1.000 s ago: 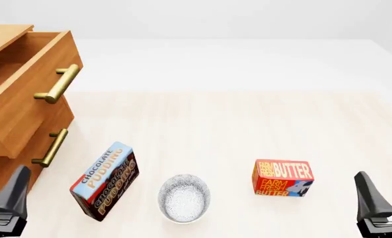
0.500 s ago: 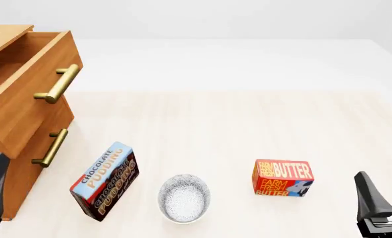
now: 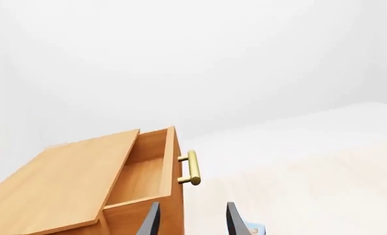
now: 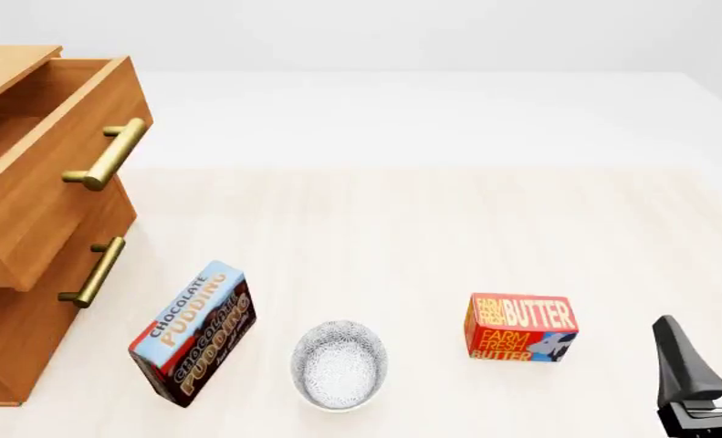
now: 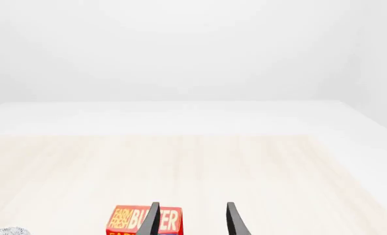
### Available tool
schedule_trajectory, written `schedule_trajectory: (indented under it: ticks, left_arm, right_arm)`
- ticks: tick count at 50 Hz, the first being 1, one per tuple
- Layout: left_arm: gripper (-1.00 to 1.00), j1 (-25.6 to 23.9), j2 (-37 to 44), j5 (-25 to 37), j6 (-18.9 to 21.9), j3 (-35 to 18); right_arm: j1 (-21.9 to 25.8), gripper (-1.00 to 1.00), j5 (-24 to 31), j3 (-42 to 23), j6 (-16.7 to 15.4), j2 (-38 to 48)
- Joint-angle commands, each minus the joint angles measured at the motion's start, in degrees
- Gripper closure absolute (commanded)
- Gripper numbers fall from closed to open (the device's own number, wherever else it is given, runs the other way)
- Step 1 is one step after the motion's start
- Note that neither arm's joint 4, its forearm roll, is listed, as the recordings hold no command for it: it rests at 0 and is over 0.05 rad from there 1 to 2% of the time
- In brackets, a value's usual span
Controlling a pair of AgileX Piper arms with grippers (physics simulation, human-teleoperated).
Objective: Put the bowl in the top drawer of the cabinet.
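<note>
Cabinet (image 4: 26,301): top drawer (image 4: 47,155) pulled out, nothing visible inside. Bowl (image 4: 339,364) on table, between pudding box (image 4: 193,333) and butter box (image 4: 520,328), apparently empty, not yet grasped. Left gripper (image 3: 192,220) gone from front view since a second ago, fingers parted. Right gripper (image 5: 192,220) parted, holding nothing.

Bright, even, shadowless render.
Sharp throughout; only faint soft shade lies under the bowl (image 4: 339,365) and beside the cabinet (image 4: 26,228); no glare or blur.
</note>
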Motion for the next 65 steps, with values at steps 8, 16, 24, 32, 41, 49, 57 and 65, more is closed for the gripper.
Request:
schedule_trajectory:
  ticks: [8,16,24,32,41,49,57,65]
  left_arm:
    - [-1.0,-1.3,0.0,6.8,3.3,-9.4]
    - [-1.0,-1.5,1.7,7.2,3.9,-13.3]
    - [-1.0,-2.8,6.3,6.2,4.8,-17.5]
    - [-1.0,-3.2,11.6,6.1,3.4,-22.0]
    - [-1.0,-2.4,19.9,7.8,0.6,-29.0]
    - [-1.0,-2.4,25.9,9.4,-1.8,-33.6]
    - [-1.0,-2.2,30.6,10.2,-5.6,-35.7]
    - [-1.0,1.2,35.4,10.3,-9.4,-36.9]
  right_arm:
    - [0.0,-1.0,0.0,0.0,0.0,0.0]
    - [0.0,-1.0,0.0,0.0,0.0,0.0]
    - [0.0,-1.0,0.0,0.0,0.0,0.0]
    - [0.0,-1.0,0.0,0.0,0.0,0.0]
    - [0.0,-1.0,0.0,0.0,0.0,0.0]
    - [0.0,-1.0,0.0,0.0,0.0,0.0]
    - [0.0,-1.0,0.0,0.0,0.0,0.0]
    - [0.0,-1.0,0.0,0.0,0.0,0.0]
